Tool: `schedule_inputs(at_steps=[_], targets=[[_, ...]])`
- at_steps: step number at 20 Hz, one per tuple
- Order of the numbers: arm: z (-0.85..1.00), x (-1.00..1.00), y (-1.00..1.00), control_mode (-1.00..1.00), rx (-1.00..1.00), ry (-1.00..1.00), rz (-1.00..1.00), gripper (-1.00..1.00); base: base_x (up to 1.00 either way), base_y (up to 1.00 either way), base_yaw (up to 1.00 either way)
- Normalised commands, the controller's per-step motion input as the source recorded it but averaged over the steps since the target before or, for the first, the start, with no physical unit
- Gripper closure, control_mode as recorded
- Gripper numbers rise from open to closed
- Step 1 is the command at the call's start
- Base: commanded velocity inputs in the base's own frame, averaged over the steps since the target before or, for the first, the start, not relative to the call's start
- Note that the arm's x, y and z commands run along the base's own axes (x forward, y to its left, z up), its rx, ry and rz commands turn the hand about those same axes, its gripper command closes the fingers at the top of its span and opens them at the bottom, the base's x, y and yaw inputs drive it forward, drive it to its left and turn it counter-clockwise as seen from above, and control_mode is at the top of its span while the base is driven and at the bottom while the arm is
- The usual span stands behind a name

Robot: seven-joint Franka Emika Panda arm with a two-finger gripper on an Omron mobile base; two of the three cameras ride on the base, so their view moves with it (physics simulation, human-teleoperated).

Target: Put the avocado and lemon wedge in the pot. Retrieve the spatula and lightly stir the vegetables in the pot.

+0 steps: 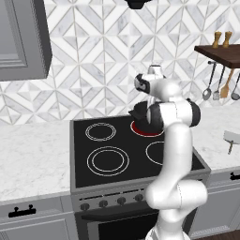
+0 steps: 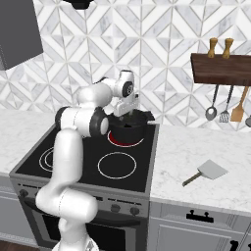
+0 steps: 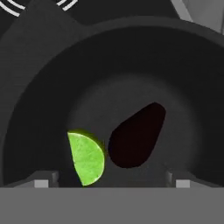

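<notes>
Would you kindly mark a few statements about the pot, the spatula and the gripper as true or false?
1. The pot sits on the stove's red-glowing rear burner. True.
2. The spatula is held in the gripper. False: it lies on the counter right of the stove.
3. The gripper is over the pot. True.
4. The pot is empty. False: the hand view shows a bright-green piece and a dark, near-black shape inside.
5. Utensils hang under the wooden shelf. True.
</notes>
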Motion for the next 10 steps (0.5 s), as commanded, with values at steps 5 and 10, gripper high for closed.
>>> schedule_inputs(at_steps=[5,10], targets=[[0.6,-0.67,-0.32,-1.0,0.0,-0.01,-0.18,-1.0,0.0,0.0,0.0],[0.0,-0.88,-0.59,-1.0,0.0,0.08,-0.45,-1.0,0.0,0.0,0.0]])
